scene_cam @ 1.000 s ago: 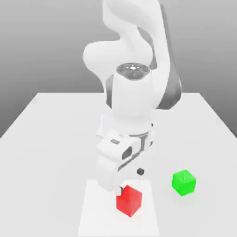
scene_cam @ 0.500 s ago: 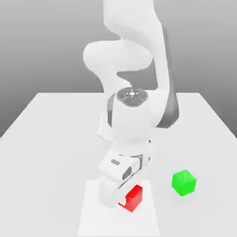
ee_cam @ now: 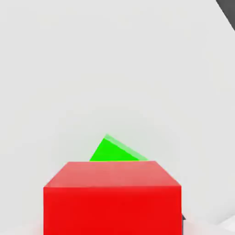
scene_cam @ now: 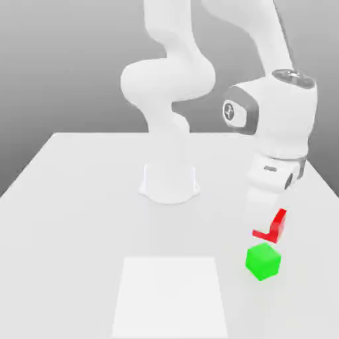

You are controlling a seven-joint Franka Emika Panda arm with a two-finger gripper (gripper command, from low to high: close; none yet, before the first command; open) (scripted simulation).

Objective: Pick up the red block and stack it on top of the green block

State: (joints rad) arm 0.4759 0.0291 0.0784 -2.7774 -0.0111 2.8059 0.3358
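The red block [scene_cam: 274,227] hangs in the air just above the green block [scene_cam: 263,261], with a small gap between them. My gripper [scene_cam: 268,222] is shut on the red block, and its white hand covers most of the cube in the exterior view. The green block rests on the white table at the exterior view's right. In the hand view the red block [ee_cam: 112,197] is close to the camera and hides most of the green block [ee_cam: 115,150] beneath it.
The arm's round white base [scene_cam: 169,182] stands at the middle of the white table [scene_cam: 79,198]. A paler square patch [scene_cam: 171,294] is marked on the table near its front edge. The table's right edge runs well away from the green block.
The gripper closed on the red block at the pale square, lifted it and carried it to the exterior view's right, to just above the green block. The green block has not moved.
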